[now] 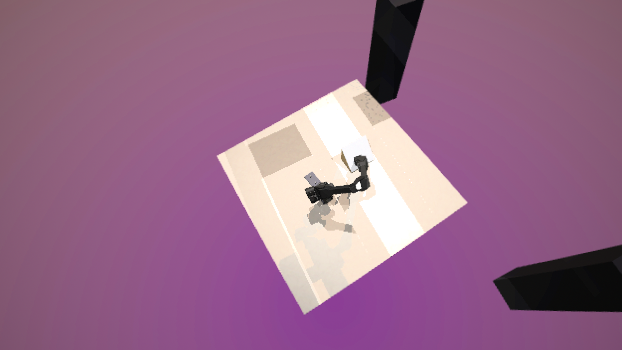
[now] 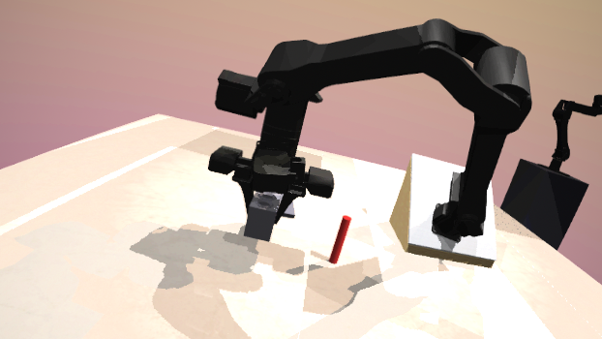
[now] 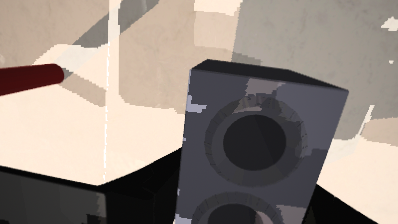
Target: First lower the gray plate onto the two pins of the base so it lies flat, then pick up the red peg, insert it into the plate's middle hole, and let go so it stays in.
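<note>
My gripper [image 2: 262, 219] points down and is shut on the gray plate [image 2: 259, 225] [image 3: 320, 112], a thick block with round holes, one finger on each side. The wrist view shows two of its holes; the rest is cut off. I cannot tell whether the plate touches the table. The gray base [image 1: 312, 178] [image 2: 289, 212] is mostly hidden behind the gripper in the exterior view, and its pins cannot be made out. The red peg [image 2: 340, 239] [image 3: 30, 79] stands on end on the table, apart from the plate, between it and the arm's mount.
The arm's white-topped wedge mount [image 1: 356, 150] [image 2: 423, 213] stands right of the peg in the exterior view. A dark box [image 2: 542, 200] with another small arm is behind it. Patchy shadows and light cross the table [image 1: 430, 192].
</note>
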You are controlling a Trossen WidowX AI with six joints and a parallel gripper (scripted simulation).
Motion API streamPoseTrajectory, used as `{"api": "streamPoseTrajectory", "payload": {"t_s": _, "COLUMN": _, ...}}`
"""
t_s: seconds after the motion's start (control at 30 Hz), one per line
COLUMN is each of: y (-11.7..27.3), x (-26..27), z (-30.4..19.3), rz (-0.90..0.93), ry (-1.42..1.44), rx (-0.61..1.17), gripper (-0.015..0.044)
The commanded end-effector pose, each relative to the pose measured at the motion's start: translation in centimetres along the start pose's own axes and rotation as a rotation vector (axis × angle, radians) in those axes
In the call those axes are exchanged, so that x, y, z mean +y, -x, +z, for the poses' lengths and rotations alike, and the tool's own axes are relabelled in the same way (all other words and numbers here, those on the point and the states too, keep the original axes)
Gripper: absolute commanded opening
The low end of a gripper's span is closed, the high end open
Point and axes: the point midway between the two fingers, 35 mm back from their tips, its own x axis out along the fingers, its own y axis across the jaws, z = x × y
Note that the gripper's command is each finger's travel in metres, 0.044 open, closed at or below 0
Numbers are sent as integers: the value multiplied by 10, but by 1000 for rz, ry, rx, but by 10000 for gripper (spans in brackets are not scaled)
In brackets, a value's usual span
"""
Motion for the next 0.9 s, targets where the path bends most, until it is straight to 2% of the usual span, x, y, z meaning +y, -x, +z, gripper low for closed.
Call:
{"api": "streamPoseTrajectory", "payload": {"t_s": 0.0, "y": 15, "x": -3, "z": -2, "rz": -7, "ry": -2, "rx": 5, "gripper": 0}}
{"api": "streamPoseTrajectory", "payload": {"t_s": 0.87, "y": 97, "x": 2, "z": -2, "rz": -7, "ry": -20, "rx": 0, "gripper": 0}}
